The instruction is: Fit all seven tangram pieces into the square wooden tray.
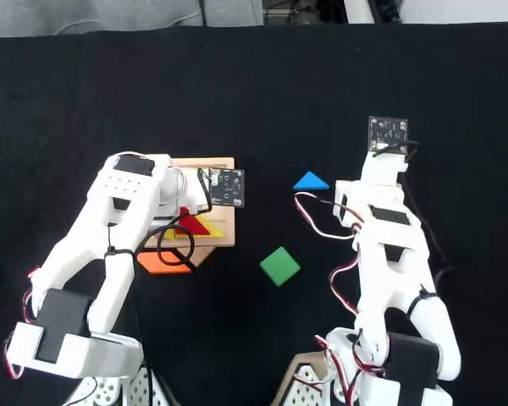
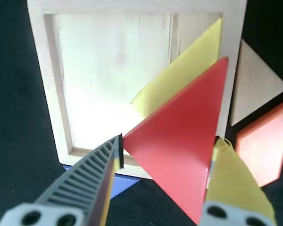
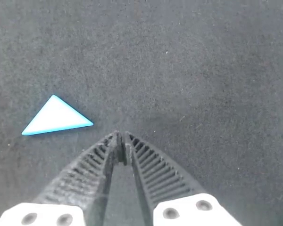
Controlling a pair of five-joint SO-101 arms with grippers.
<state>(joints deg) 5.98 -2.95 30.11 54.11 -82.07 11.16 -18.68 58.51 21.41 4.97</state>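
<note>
Looking down in the high view, the square wooden tray [image 1: 224, 163] lies on the black cloth table [image 1: 85, 101], half hidden by the left arm [image 1: 110, 228]. A glossy red triangle [image 1: 192, 225] and a yellow triangle [image 1: 215, 230] show at its six o'clock edge; an orange piece [image 1: 165, 262] pokes out at seven o'clock. A green square [image 1: 279, 265] sits apart at four o'clock from the tray, and a blue triangle [image 1: 311, 181] at three o'clock, beside the right arm [image 1: 389, 245].

In the left wrist view, the left gripper [image 2: 168, 146] pinches the red triangle between ribbed fingers, above the pale, grained tray floor, partly covering the yellow triangle inside. A pale triangle [image 2: 254, 84] and the orange piece lie outside the rim; a darker blue piece [image 2: 121, 184] peeks from under the tray.

In the right wrist view, the right gripper [image 3: 121, 147] is pressed together on nothing, over felt-like cloth near the blue triangle.
</note>
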